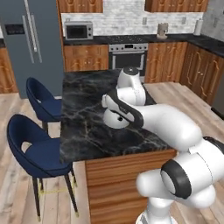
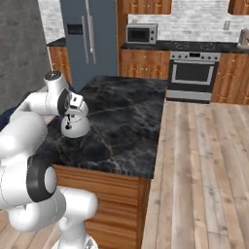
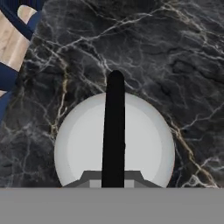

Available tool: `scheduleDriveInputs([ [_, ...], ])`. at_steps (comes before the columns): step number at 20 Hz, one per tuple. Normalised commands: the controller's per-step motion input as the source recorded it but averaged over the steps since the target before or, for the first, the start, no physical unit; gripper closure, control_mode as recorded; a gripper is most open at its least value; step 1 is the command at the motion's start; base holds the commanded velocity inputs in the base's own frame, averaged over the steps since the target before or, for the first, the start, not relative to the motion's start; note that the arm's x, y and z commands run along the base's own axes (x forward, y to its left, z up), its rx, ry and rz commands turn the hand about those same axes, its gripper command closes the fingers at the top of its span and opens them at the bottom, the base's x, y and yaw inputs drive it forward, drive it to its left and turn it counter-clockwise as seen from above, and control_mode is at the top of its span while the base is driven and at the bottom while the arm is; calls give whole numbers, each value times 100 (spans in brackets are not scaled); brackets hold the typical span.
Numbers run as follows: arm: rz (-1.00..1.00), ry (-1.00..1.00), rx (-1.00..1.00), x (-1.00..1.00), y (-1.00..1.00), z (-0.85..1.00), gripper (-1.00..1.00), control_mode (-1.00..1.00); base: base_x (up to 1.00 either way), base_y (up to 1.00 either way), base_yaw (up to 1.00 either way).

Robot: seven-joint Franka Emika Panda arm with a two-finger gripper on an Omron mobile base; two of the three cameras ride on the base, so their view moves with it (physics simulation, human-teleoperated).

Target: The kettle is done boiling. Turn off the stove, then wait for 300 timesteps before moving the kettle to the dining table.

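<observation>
White arm is reaching down over the black white-veined marble surface (image 2: pixel 126 126).
Its jaws are clamping the thin black handle of the squat silvery-white domed kettle (image 3: pixel 140 144), which is sitting upright.

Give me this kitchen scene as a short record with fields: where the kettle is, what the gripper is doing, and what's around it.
kettle: small squat silvery-white domed kettle with a thin black arched handle, over the black white-veined marble island top, near its left edge
gripper: gripper shut on the kettle's handle from above
contact with top: cannot tell whether the kettle rests or is held just above
stove: stainless stove on the far wall
seating: two navy blue chairs beside the island
</observation>
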Motion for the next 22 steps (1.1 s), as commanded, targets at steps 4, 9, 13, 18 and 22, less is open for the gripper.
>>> scheduleDriveInputs([
  [4, 0, 0, 0, 0, 0, 0, 100, 100, 43, 52, -37],
  [9, 0, 0, 0, 0, 0, 0, 100, 100, 12, 72, -22],
  [13, 0, 0, 0, 0, 0, 0, 100, 100, 22, 78, -16],
  [18, 0, 0, 0, 0, 0, 0, 100, 100, 34, 47, -13],
  [22, -6, 4, 0, 31, 11, 0, 100, -100, 0, 0, 0],
])
